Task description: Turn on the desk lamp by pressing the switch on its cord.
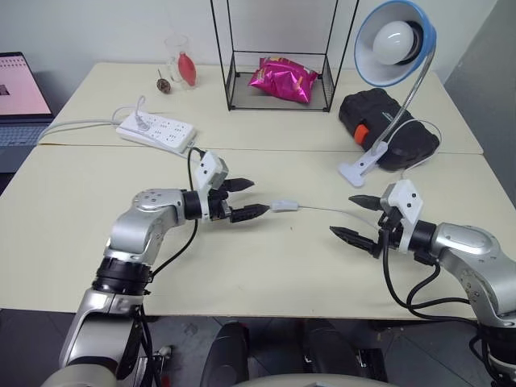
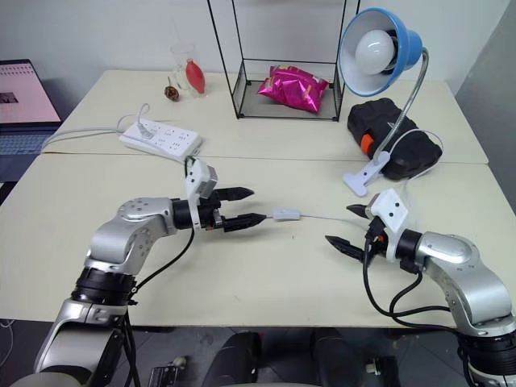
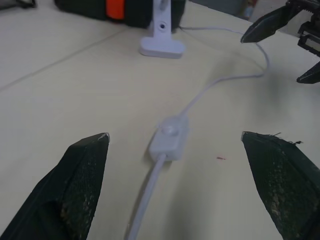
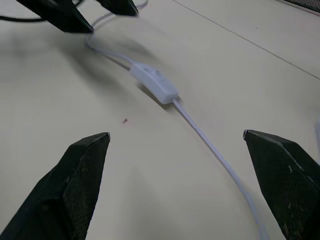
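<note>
The desk lamp (image 1: pixel 395 44) has a blue shade and white bulb on a silver gooseneck, and its white clamp base (image 1: pixel 359 169) rests on the table at the right. Its thin white cord (image 1: pixel 330 211) runs left across the table to the small white switch (image 1: pixel 283 206), which lies flat mid-table. My left gripper (image 1: pixel 260 197) is open and points right, its fingertips just left of the switch and apart from it. In the left wrist view the switch (image 3: pixel 169 140) lies ahead between the fingers. My right gripper (image 1: pixel 341 215) is open and points left over the cord, a short way right of the switch (image 4: pixel 154 83).
A white power strip (image 1: pixel 156 131) lies at the back left, with a laptop (image 1: pixel 20 89) beyond the table's left edge. A black wire rack (image 1: pixel 234 56) holding a pink bag (image 1: pixel 282 79) stands at the back. A black pouch (image 1: pixel 387 125) sits behind the clamp.
</note>
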You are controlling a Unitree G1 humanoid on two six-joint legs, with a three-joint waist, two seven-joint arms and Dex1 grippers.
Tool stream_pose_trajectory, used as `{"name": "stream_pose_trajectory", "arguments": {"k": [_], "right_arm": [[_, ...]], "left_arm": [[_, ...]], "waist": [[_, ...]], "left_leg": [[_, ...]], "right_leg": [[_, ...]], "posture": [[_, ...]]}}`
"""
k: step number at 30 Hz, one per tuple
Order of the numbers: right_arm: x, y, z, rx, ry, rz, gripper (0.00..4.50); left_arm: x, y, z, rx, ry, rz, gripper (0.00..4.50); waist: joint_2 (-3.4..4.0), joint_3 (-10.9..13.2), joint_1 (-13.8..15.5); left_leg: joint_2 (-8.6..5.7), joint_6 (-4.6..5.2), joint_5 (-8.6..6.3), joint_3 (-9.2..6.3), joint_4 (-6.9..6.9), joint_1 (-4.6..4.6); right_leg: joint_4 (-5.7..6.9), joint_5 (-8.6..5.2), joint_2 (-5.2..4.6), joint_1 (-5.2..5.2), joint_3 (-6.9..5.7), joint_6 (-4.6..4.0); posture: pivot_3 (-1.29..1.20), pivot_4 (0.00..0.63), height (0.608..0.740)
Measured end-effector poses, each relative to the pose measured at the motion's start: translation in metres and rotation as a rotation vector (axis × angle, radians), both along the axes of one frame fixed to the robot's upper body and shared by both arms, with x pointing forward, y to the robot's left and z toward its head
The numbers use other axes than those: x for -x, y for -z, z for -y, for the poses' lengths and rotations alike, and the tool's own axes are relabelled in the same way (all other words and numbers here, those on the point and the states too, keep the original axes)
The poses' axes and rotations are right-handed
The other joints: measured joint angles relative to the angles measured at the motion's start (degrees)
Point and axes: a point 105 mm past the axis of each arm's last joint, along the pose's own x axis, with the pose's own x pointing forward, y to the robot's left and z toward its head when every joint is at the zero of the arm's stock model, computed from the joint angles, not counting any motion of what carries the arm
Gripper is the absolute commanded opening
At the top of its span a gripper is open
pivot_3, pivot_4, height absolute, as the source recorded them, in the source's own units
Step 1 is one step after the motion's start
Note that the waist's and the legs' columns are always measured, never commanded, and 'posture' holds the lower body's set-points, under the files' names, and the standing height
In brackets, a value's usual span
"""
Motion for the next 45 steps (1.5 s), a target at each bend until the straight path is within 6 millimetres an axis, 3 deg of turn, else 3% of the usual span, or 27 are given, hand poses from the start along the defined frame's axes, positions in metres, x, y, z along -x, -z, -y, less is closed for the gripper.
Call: {"name": "stream_pose_trajectory", "arguments": {"k": [8,11,20,21,23,35,40,45], "right_arm": [[0.007,0.004,-0.001,0.008,0.041,-0.015,4.50],[0.008,0.002,-0.001,0.013,0.047,-0.007,4.50],[0.009,-0.001,0.002,0.020,0.060,-0.004,4.50],[0.009,-0.001,0.002,0.021,0.061,-0.005,4.50],[0.011,0.001,0.003,0.026,0.063,-0.011,4.50],[0.014,-0.002,0.000,0.022,0.051,-0.011,4.50],[0.015,-0.002,0.000,0.006,0.060,-0.030,4.50],[0.028,-0.004,-0.017,-0.156,0.038,-0.126,4.50]], "left_arm": [[-0.024,0.022,0.015,-0.027,0.031,-0.083,4.41],[-0.022,0.030,0.017,-0.031,0.055,-0.112,4.41],[-0.024,0.030,0.023,-0.029,0.097,-0.128,4.41],[-0.024,0.030,0.023,-0.027,0.098,-0.128,4.06],[-0.025,0.031,0.024,-0.030,0.099,-0.126,3.80],[-0.024,0.038,0.037,-0.056,0.139,-0.097,1.20],[-0.021,0.039,0.036,-0.077,0.163,-0.042,1.11],[-0.018,0.033,0.037,-0.073,0.162,0.024,1.11]], "waist": [[-0.01,0.0,0.1],[-0.01,0.0,0.1],[-0.03,0.0,0.2],[-0.03,0.0,0.2],[-0.03,0.0,0.3],[-0.04,0.0,0.2],[-0.04,0.0,0.2],[-0.04,0.0,0.2]], "left_leg": [[-0.02,0.00,0.00,-0.01,0.00,-0.04],[-0.01,0.00,0.00,-0.02,-0.01,-0.04],[-0.03,0.00,0.00,-0.03,0.03,-0.04],[-0.03,0.00,0.00,-0.03,0.03,-0.04],[-0.04,0.00,0.00,-0.03,0.03,-0.04],[-0.04,0.00,0.00,-0.03,0.02,-0.04],[-0.03,0.00,0.00,-0.03,0.01,-0.04],[0.00,0.00,0.00,-0.09,-0.01,-0.06]], "right_leg": [[-0.01,0.00,0.00,-0.02,0.00,0.01],[0.00,-0.01,0.01,-0.02,-0.01,0.01],[0.00,-0.01,-0.01,0.01,0.00,0.04],[0.00,-0.01,-0.01,0.01,-0.01,0.04],[0.00,-0.01,-0.01,0.01,-0.01,0.04],[-0.01,-0.02,-0.01,0.01,0.00,0.05],[-0.01,-0.02,-0.01,0.01,0.00,0.05],[0.01,-0.01,0.00,0.00,-0.02,0.04]], "posture": [[0.00,0.150,0.740],[0.00,0.150,0.740],[0.00,0.150,0.740],[0.00,0.150,0.740],[0.00,0.150,0.740],[0.00,0.150,0.740],[0.00,0.150,0.740],[0.00,0.150,0.740]]}}
